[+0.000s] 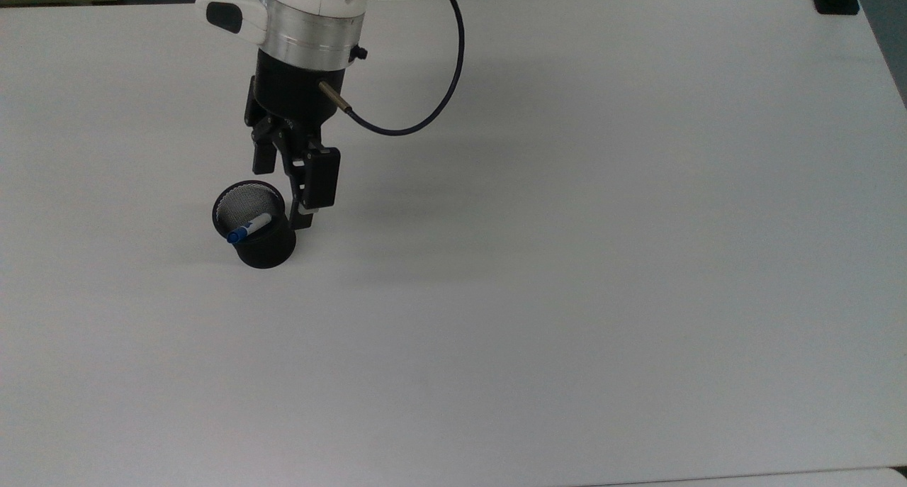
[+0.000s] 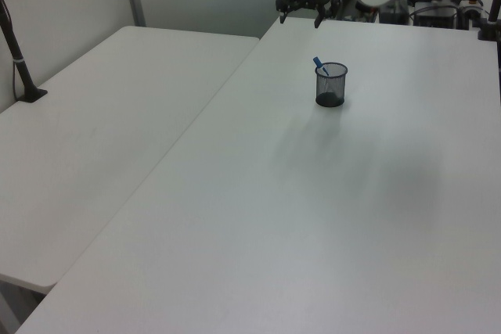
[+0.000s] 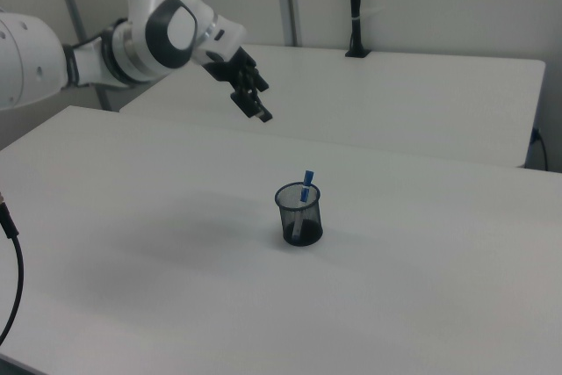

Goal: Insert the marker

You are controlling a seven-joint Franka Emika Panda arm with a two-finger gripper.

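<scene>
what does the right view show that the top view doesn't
Right view alone: the white arm's joints behind the black two-finger gripper, which hangs well above the white table, and a second table with a black post behind. Top view alone: the black mesh cup's inside, and the coiled black cable at the wrist. Both: the white marker with a blue cap leaning in the cup, gripper open and empty.

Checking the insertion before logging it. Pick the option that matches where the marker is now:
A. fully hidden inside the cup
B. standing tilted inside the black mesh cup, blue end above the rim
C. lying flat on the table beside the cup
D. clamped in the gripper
B: the marker leans inside the black mesh cup, its blue end poking above the rim, while the gripper hangs apart from it, holding nothing.
</scene>
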